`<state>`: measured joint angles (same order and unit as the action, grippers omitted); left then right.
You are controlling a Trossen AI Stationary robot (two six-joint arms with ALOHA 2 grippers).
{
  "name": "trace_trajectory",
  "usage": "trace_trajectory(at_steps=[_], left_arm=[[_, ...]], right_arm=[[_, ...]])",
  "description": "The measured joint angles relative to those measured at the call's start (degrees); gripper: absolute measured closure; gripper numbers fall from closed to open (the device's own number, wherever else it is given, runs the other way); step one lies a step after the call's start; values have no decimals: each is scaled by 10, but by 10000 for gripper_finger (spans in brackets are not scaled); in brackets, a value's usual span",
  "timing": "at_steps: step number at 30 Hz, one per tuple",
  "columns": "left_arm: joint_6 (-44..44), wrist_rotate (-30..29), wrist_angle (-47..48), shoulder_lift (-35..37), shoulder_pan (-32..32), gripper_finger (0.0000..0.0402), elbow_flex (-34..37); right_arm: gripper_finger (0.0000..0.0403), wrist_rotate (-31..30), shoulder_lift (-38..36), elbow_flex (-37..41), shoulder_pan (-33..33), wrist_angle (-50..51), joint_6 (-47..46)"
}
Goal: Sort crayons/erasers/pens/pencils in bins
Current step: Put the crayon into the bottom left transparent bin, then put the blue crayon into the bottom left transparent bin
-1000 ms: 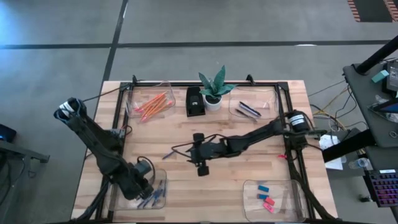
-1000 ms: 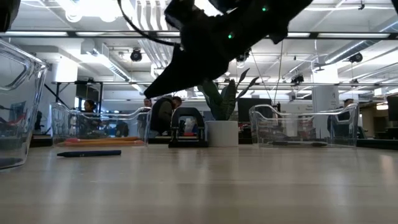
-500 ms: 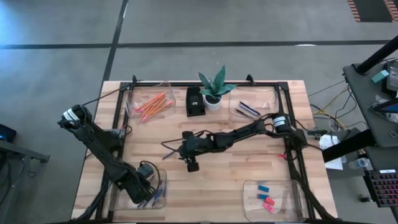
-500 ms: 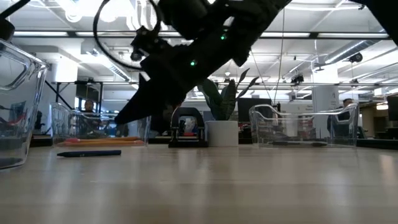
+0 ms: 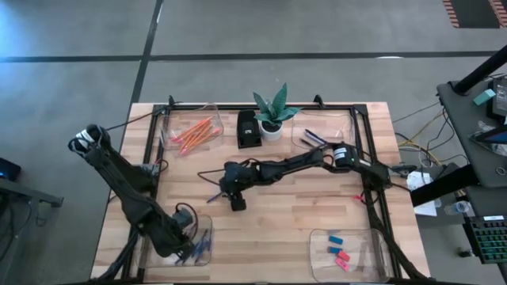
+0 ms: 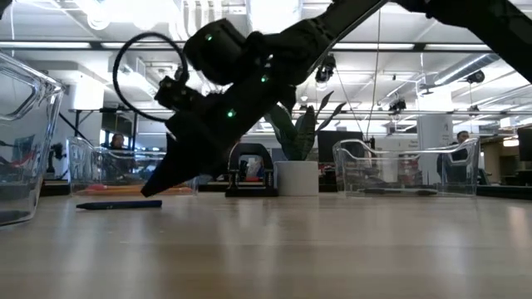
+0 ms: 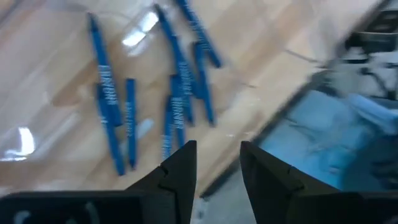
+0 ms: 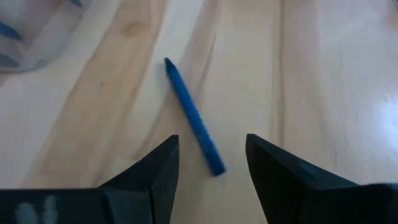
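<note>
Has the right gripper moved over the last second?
Yes. In the high view the right gripper has travelled left across the table, away from the potted plant, and now hangs open over the loose blue crayon.

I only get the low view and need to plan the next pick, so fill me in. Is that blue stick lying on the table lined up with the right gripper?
Observer: Yes. In the right wrist view the loose crayon lies ahead of the open right gripper, pointing into the gap between the fingers.
Operator: Where is the left arm?
Observer: The left gripper hangs open above the near-left bin.
Operator: What's in that bin?
Observer: Several blue crayons, lying loosely.
</note>
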<state>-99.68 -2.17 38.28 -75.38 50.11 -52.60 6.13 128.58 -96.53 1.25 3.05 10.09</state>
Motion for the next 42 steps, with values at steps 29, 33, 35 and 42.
trace_trajectory(at_steps=[29, 33, 35, 42], left_arm=[[61, -17, -74, 25, 7, 292, -23], [72, -61, -73, 25, 7, 292, -15], [83, -91, -73, 25, 7, 292, -12], [137, -192, -73, 25, 7, 292, -8]], right_arm=[[385, 69, 36, -17, -24, 44, -25], [387, 72, 26, -17, -23, 78, -41], [388, 72, 14, -14, -23, 97, -40], [389, 11, -64, 17, -22, 183, -12]])
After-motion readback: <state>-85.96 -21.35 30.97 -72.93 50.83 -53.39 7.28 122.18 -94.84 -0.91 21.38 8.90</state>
